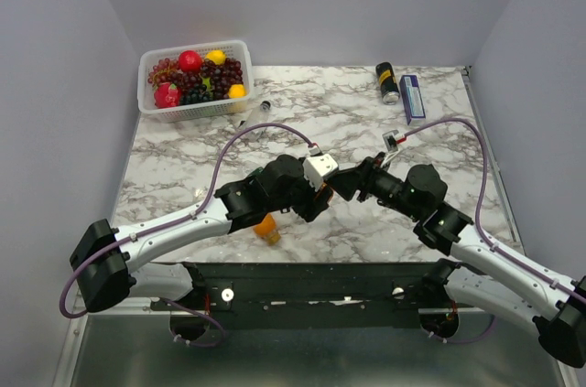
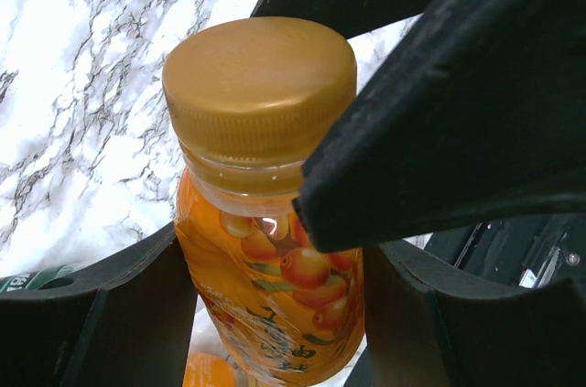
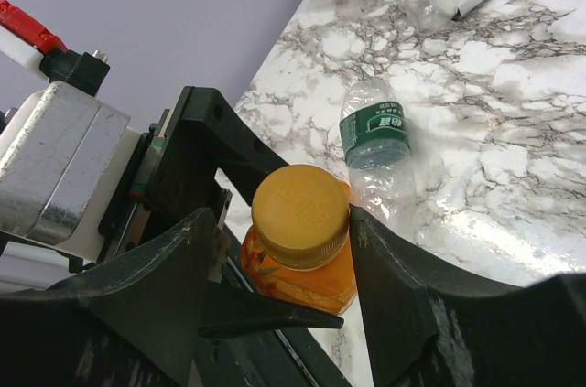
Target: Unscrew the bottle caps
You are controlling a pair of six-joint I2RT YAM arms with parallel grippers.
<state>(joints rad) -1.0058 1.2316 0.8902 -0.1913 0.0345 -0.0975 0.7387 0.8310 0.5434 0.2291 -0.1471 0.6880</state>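
My left gripper (image 2: pixel 270 314) is shut on the body of an orange juice bottle (image 2: pixel 275 286) and holds it upright. Its orange cap (image 2: pixel 259 94) is screwed on. My right gripper (image 3: pixel 279 250) straddles that cap (image 3: pixel 302 213): the right finger touches its side and the left finger stands a little off it. In the top view the two grippers meet at mid table, the left (image 1: pixel 314 199) and the right (image 1: pixel 341 184), and hide the held bottle. A second orange bottle (image 1: pixel 266 228) lies under the left arm. A clear bottle with a green label (image 3: pixel 375 145) lies just beyond.
A white basket of fruit (image 1: pixel 194 79) stands at the back left, with another clear bottle (image 1: pixel 256 112) lying in front of it. A black can (image 1: pixel 387 82) and a blue box (image 1: pixel 413 98) stand at the back right.
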